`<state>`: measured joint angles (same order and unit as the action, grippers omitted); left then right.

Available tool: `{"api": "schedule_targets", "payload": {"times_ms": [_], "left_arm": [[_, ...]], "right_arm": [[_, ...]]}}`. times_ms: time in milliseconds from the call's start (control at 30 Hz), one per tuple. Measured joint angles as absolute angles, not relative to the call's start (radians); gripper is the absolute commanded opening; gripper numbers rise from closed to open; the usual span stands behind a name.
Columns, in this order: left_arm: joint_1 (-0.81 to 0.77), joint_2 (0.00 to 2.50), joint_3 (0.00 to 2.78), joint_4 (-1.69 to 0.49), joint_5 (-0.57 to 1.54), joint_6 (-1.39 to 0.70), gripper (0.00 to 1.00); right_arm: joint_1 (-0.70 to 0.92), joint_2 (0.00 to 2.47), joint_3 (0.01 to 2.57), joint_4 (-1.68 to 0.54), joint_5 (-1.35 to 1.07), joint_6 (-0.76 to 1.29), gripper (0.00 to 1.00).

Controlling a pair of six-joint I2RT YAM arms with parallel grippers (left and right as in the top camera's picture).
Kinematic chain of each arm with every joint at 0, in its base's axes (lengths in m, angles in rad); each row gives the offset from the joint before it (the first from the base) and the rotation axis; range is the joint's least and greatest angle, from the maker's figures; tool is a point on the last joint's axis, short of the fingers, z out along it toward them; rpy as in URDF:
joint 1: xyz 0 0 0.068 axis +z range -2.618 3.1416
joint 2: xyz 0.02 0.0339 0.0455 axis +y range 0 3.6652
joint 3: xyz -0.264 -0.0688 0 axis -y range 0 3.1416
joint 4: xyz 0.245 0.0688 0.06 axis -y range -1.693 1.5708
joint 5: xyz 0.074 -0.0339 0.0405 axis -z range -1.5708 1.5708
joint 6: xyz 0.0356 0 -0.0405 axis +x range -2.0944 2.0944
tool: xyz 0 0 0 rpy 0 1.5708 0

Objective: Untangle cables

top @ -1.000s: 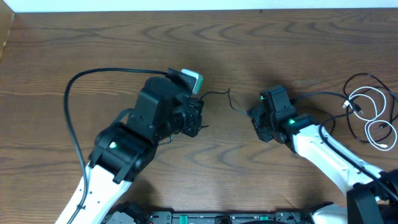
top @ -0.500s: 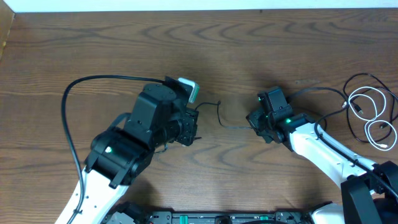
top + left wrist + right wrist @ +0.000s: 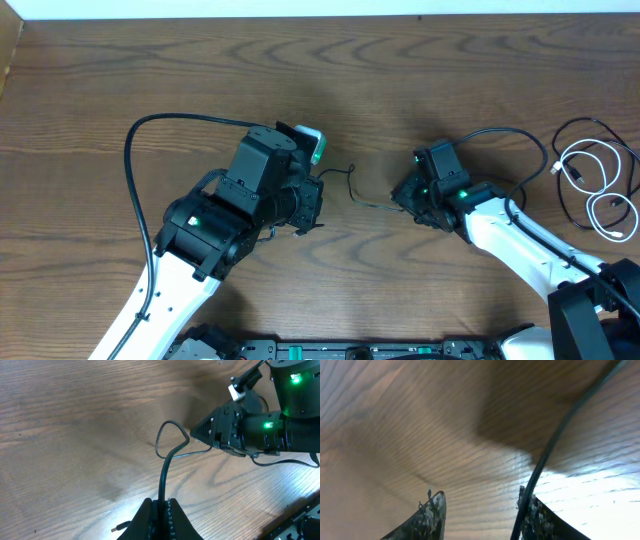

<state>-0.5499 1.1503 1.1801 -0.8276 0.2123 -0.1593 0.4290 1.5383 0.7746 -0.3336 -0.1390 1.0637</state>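
The thin black cable [image 3: 354, 190] runs between my two grippers. My left gripper [image 3: 314, 203] is shut on it; in the left wrist view the cable [image 3: 163, 472] rises from the jaws [image 3: 161, 510], makes a small loop and reaches the right gripper [image 3: 202, 435]. A small cable end [image 3: 120, 528] sticks out of the left jaws. My right gripper [image 3: 403, 194] is open; in the right wrist view its fingers [image 3: 480, 507] stand apart and the black cable [image 3: 555, 440] runs along the right finger. The white cable [image 3: 600, 190] lies in loops at the far right.
The wooden table [image 3: 180, 70] spans the whole view. A thick black arm cable [image 3: 135, 150] arcs left of the left arm. Black cord loops [image 3: 575, 130] lie with the white cable near the right edge. A white wall strip runs along the far edge.
The left gripper, holding the black cable, shifted down and then slightly right. The cable's small loop moved left. The right gripper edged a little left and down.
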Motion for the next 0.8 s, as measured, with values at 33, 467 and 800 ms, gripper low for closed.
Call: {"api": "schedule_targets", "payload": {"times_ms": [33, 467, 800], "left_arm": [[-0.550, 1.150, 1.180, -0.828, 0.212, -0.159, 0.07], [-0.550, 1.150, 1.180, -0.828, 0.212, -0.159, 0.07], [-0.550, 1.150, 1.180, -0.828, 0.212, -0.159, 0.07]], "right_arm": [[0.429, 1.538, 0.775, -0.333, -0.146, 1.063, 0.42], [0.429, 1.538, 0.775, -0.342, -0.186, 1.114, 0.25], [0.454, 1.538, 0.775, -0.348, -0.185, 1.148, 0.01]]}}
